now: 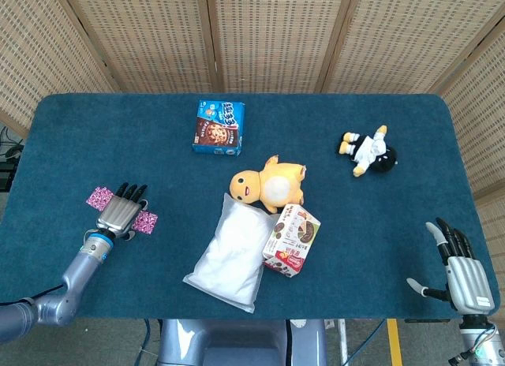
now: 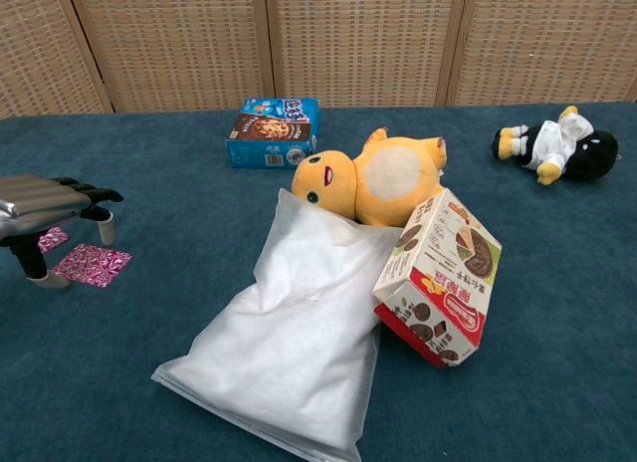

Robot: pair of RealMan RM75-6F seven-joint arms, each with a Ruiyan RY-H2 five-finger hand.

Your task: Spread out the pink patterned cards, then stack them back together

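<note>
My left hand (image 1: 120,212) sits palm down at lower left of the head view, fingers spread, holding nothing, over the gap between two pink patterned cards (image 1: 145,221). One card pokes out at its upper left, the other at its right; whether it touches them, can't tell. My right hand (image 1: 460,270) is at lower right, fingers apart, empty. Mid-frame: white bag (image 1: 231,254), snack box (image 1: 291,239) leaning on it, yellow plush (image 1: 267,182). Blue box (image 1: 218,127) above, small doll (image 1: 369,151) upper right.
</note>
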